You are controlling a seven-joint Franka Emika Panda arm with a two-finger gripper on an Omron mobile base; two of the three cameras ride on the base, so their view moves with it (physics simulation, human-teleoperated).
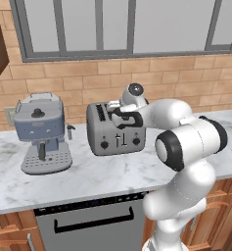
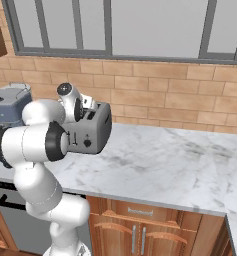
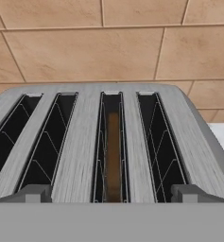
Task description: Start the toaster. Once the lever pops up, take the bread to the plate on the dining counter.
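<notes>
A blue-grey espresso machine with a black knob on top (image 1: 40, 132) is seen standing on the white grey-veined marble worktop (image 1: 103, 176) against the tan brick wall (image 1: 186, 81). A grey-framed window (image 1: 127, 27) is set above the brickwork. Below the worktop, a stainless dishwasher front with a black bar handle (image 1: 93, 223) is flanked by reddish wooden cabinet doors with metal handles (image 2: 140, 232).

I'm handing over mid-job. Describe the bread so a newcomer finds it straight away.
On the marble worktop under the brick wall, right of the blue-grey espresso machine, stands the grey toaster. The bread is the thin brown slice sunk upright in its third slot from the left in the hand view; the other three slots look empty.
</notes>
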